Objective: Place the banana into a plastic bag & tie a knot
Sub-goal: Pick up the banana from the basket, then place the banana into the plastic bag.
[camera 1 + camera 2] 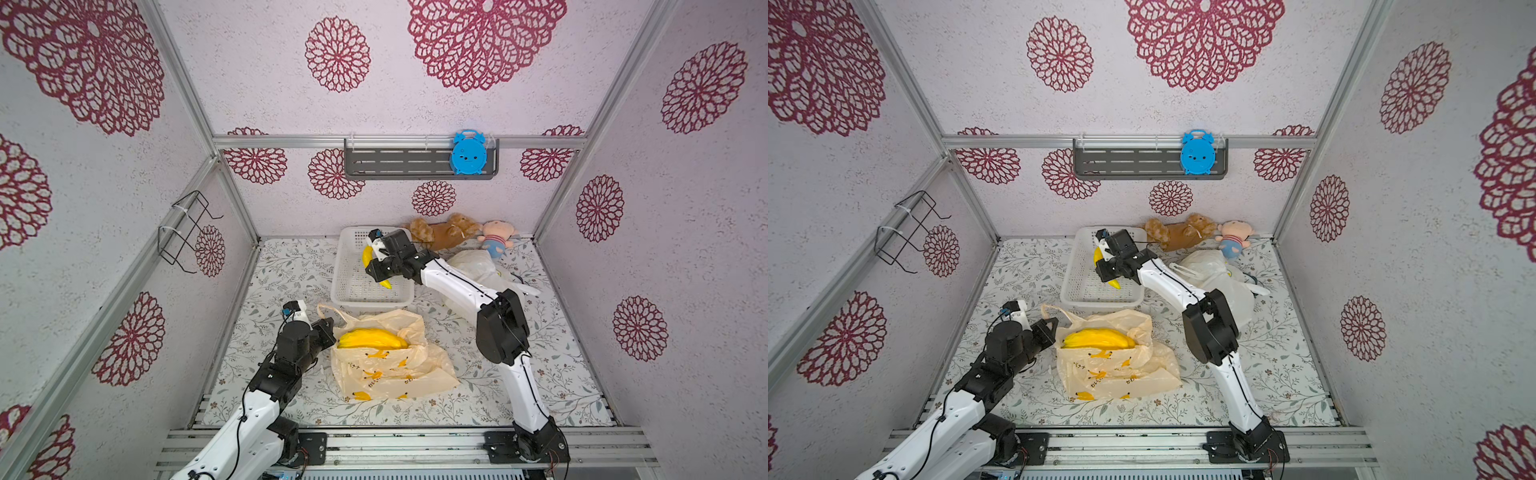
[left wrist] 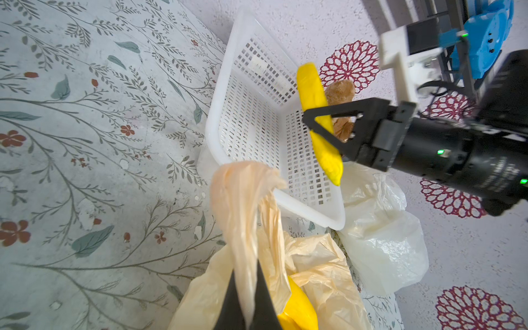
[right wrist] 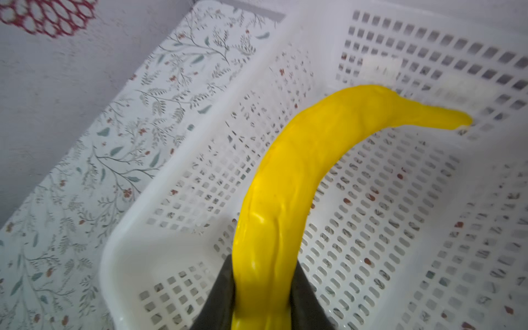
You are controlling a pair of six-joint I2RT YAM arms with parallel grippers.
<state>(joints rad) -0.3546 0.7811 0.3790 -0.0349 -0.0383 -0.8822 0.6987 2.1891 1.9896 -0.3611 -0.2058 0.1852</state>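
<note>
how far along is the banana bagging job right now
Done: yellow fruit already lies inside the open peach bag. In hand: the left claw is shut on a bag handle, while the right claw grips another banana at the white basket. Left: carry that banana into the bag, then tie the handles; no knot shows yet.

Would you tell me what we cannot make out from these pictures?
- Both top views: the banana middle, hidden under the right pincer's wrist.
- Both top views: how many yellow fruit the bag holds, as plastic covers them; its print is too small.
- Both top views: the white bag, partly behind the right arm.
- Left wrist view: the left pincer, cut off by the frame edge.
- Right wrist view: the basket far wall, blurred.
</note>
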